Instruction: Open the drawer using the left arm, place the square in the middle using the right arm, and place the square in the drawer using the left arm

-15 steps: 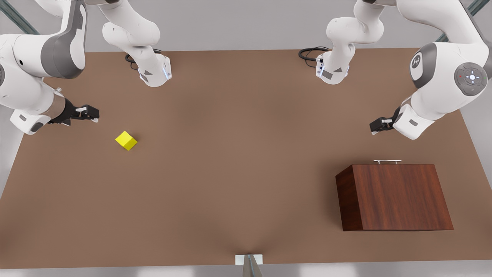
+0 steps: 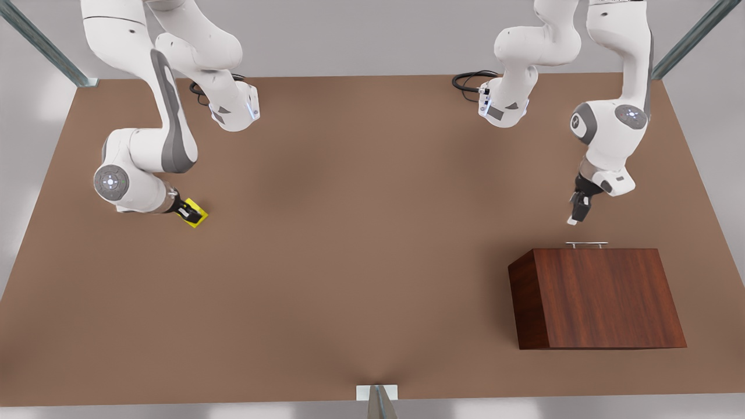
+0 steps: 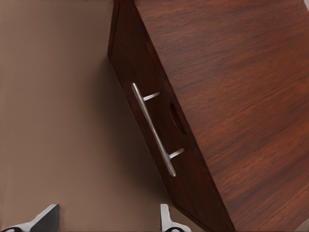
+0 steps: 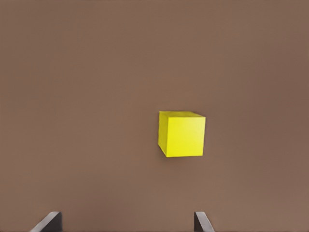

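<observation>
the right gripper point(image 2: 189, 212) hangs over the square point(image 4: 182, 133) with its jaws spread wide, and the cube lies on the tabletop point(image 2: 361, 233) below, untouched. the left gripper point(image 2: 577, 213), jaws also wide, hovers just short of the handle point(image 3: 153, 128) of the shut drawer point(image 3: 159, 145).
</observation>
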You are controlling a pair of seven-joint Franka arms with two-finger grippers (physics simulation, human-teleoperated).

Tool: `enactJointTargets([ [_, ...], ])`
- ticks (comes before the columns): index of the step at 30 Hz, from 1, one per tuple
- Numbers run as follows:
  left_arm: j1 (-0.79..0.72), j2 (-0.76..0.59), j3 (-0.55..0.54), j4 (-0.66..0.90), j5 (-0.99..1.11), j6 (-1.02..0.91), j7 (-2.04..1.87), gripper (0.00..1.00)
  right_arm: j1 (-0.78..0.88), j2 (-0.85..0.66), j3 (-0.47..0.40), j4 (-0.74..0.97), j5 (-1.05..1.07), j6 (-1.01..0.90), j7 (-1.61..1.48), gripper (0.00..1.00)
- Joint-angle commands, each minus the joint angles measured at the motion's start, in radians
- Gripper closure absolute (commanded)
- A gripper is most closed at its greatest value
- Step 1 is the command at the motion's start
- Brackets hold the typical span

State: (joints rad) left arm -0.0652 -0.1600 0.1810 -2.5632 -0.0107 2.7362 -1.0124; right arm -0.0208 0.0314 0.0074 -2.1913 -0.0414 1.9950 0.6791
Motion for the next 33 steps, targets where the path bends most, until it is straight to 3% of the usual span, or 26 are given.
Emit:
enactJointTargets([
  [1,-0.001,0.000,0.002,0.000,-0.003,0.000,0.000,0.00,-0.002,-0.002,-0.009,-0.024,0.000,0.033,-0.019,0.00],
  [11,0.062,0.063,0.060,-0.029,-0.003,0.160,0.008,0.00,-0.002,0.039,-0.089,-0.321,0.002,0.467,-0.052,0.00],
  [16,0.091,0.120,0.060,-0.026,-0.012,0.275,0.005,0.00,-0.004,0.074,-0.155,-0.341,0.002,0.513,-0.101,0.00],
  [22,0.102,0.140,0.058,-0.009,-0.164,0.295,0.003,0.00,-0.011,0.104,-0.158,-0.347,0.043,0.536,-0.108,0.00],
  [33,0.101,0.208,0.038,0.029,-0.176,0.339,0.002,0.00,-0.005,0.191,-0.158,-0.341,0.071,0.584,-0.108,0.00],
])
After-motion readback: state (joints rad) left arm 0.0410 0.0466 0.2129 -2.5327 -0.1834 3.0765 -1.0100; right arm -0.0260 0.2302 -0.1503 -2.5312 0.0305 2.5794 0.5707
